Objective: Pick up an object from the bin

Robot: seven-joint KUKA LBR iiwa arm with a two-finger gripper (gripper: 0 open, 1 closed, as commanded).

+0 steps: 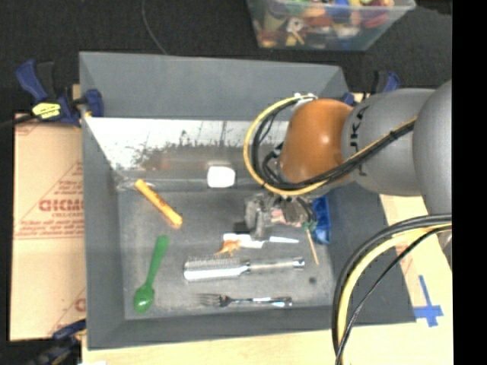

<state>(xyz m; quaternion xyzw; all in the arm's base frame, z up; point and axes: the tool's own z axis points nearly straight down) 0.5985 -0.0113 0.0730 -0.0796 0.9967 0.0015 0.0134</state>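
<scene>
Tool (262, 216) is being held low by the small orange-and-white piece (242, 242) in the middle of the bin (205, 90); whether clenched cannot be told. The silver brush (243, 268) just beside is being left liable to be caught instead.

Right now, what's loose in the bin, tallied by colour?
Orange: 1, stick
Green: 1, spoon
White: 1, block
Silver: 2, brush and fork
Blue: 1, blue piece
Orange-and-white: 1, small scrap
Total: 7 that I can make out
</scene>
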